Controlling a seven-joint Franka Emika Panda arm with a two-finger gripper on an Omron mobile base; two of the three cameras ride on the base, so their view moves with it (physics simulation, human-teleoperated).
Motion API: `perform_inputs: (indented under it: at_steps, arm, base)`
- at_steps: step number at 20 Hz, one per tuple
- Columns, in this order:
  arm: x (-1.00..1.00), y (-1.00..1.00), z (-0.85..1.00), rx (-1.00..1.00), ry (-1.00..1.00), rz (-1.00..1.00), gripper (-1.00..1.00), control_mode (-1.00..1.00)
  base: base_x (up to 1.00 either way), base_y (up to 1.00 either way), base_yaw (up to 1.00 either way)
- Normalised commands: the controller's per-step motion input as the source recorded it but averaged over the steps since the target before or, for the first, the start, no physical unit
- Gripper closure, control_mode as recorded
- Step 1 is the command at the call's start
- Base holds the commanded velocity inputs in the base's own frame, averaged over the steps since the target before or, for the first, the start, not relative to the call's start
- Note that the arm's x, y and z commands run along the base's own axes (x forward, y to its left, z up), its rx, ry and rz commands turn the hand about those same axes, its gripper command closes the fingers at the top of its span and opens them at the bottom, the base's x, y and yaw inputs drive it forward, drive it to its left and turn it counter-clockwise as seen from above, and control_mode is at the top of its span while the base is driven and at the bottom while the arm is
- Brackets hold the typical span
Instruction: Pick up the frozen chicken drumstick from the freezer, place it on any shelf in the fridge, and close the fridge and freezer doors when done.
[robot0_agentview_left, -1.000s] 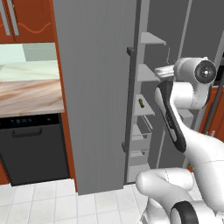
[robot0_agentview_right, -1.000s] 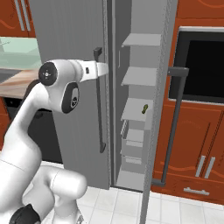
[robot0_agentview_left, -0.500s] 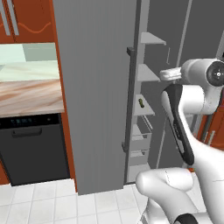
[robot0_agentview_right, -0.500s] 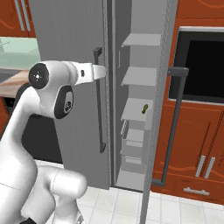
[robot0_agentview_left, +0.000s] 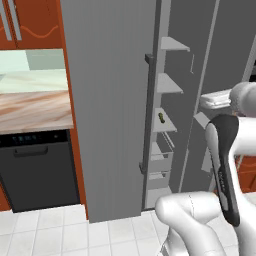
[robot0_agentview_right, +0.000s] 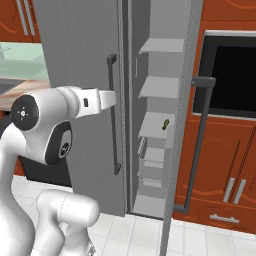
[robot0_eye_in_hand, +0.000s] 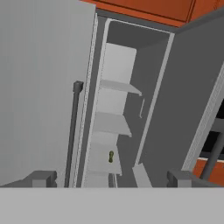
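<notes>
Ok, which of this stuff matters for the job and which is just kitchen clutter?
Job: open freezer; its open door; closed fridge door; small olive item on a freezer shelf, too small to identify.
Ignore: dishwasher; countertop; wall oven.

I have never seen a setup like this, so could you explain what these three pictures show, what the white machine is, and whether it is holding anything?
It is a rendered kitchen. The white machine is a robot arm on a driving base. Two pictures come from cameras on the base, behind the arm to its left and right. The third comes from a camera on the hand, looking along the gripper; its jaws stand open and hold nothing. Ahead is a tall grey unit: one narrow compartment stands open, showing short pale shelves and drawers. A small greenish item lies on the third shelf down. The wide door beside it is shut.
</notes>
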Motion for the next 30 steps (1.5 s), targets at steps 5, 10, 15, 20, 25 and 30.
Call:
perform_inputs:
  at_steps: [5, 10, 15, 20, 25, 30]
  arm:
    - [-0.63, -0.5, 0.0, 0.02, 0.0, 0.04, -1.0, -1.0]
    - [-0.27, -0.65, 0.01, 0.03, 0.07, 0.06, -1.0, -1.0]
    - [0.0, -0.84, 0.0, 0.04, 0.16, 0.09, -1.0, -1.0]
    - [0.1, -0.84, 0.0, 0.06, 0.11, 0.14, -1.0, -1.0]
    - [0.28, -0.77, -0.01, 0.07, 0.05, 0.16, -1.0, -1.0]
    - [0.36, -0.64, -0.06, 0.1, 0.04, 0.15, -1.0, -1.0]
  base:
    - [0.0, 0.0, 0.0]
    - [0.0, 0.0, 0.0]
    - [0.0, 0.0, 0.0]
    - [0.0, 0.0, 0.0]
    - [0.0, 0.0, 0.0]
    - [0.0, 0.0, 0.0]
